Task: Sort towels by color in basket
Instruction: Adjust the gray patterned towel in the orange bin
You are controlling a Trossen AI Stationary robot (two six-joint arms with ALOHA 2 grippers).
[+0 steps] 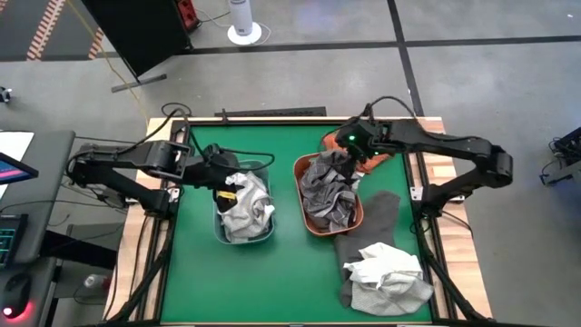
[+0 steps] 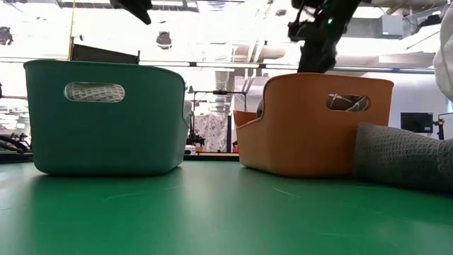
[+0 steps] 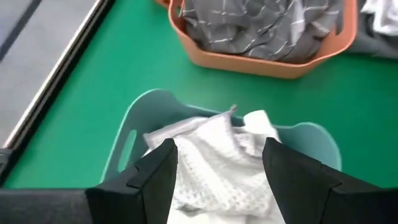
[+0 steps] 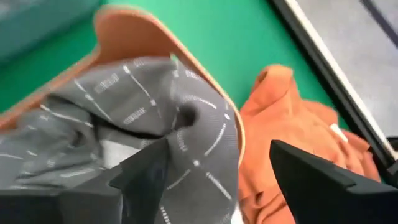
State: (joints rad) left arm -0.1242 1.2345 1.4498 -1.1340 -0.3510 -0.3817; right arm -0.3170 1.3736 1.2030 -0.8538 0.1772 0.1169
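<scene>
High view: a teal basket (image 1: 245,238) sits on the green table (image 1: 191,272) and contains white towels (image 1: 247,204). Beside it, an orange basket (image 1: 302,221) contains crumpled grey patterned towels (image 1: 329,189). A rust-orange towel (image 1: 374,156) lies on the table just behind the orange basket. A dark grey towel (image 1: 377,216) lies flat beside that basket, with a white towel (image 1: 386,268) bunched on top of it. The left gripper (image 1: 221,180) is over the teal basket. The right gripper (image 1: 345,156) is over the far end of the orange basket.

Low view: both baskets stand upright and apart. White weave shows through the teal basket's handle slot, and the dark grey towel lies against the orange basket's side.

Left wrist view: the left gripper's fingers (image 3: 155,180) are spread, nothing between them, above the white open-weave towels in the teal basket.

Right wrist view: the right gripper's fingers (image 4: 323,180) are spread apart. One fingertip is at a fold of the grey patterned towel, which carries thin white dashed lines and drapes over the orange rim; the fingers do not pinch it. The rust-orange towel lies rumpled just outside.
</scene>
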